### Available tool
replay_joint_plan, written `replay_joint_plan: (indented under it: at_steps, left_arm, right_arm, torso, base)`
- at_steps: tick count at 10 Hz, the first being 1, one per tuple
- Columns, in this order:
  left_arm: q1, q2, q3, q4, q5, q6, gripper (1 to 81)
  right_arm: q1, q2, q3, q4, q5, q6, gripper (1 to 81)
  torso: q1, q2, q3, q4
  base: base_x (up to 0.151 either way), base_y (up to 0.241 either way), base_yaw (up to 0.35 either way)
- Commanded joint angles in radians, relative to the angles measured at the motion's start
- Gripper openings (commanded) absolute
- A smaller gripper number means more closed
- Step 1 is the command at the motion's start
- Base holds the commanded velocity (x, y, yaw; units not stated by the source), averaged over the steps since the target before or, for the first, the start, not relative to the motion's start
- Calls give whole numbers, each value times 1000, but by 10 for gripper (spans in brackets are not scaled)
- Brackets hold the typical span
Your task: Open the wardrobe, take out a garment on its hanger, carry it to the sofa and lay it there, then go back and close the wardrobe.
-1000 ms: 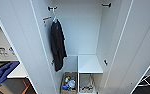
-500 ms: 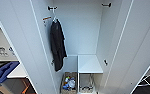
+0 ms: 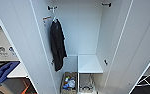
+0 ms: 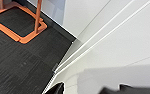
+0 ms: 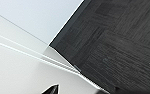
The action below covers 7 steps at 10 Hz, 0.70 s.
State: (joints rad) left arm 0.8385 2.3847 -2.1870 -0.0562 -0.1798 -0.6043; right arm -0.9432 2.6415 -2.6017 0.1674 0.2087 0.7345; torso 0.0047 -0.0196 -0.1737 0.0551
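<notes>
The wardrobe (image 3: 86,37) stands open with only a long black garment (image 3: 57,45) hanging inside, no white shirt visible, so either gripper, whose jaws are open, should stay low beside the doors.

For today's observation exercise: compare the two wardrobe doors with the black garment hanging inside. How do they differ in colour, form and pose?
The wardrobe doors, left and right, are white; the black garment is dark. The doors are flat, rigid panels; the garment is soft and folds as it drapes. The doors stand swung open at either side; the garment hangs inside from a short hook on the left wall. Both are tall and narrow.
</notes>
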Motion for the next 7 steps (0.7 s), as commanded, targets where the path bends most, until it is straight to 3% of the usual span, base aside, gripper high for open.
replay_joint_plan:
  at_steps: [1,4,7]
  left_arm:
    - [-114,13,-5,13,14,1,811]
    - [-103,134,-14,53,39,4,811]
    - [-103,278,-124,68,40,4,811]
  right_arm:
    - [92,11,66,-14,-15,6,811]
    - [74,82,82,-52,-15,5,811]
    - [109,162,69,-89,-11,5,811]
  torso:
    - [0,0,0,0]
    - [0,0,0,0]
    - [0,0,0,0]
  base:
    - [0,0,0]
    - [0,0,0]
    - [0,0,0]
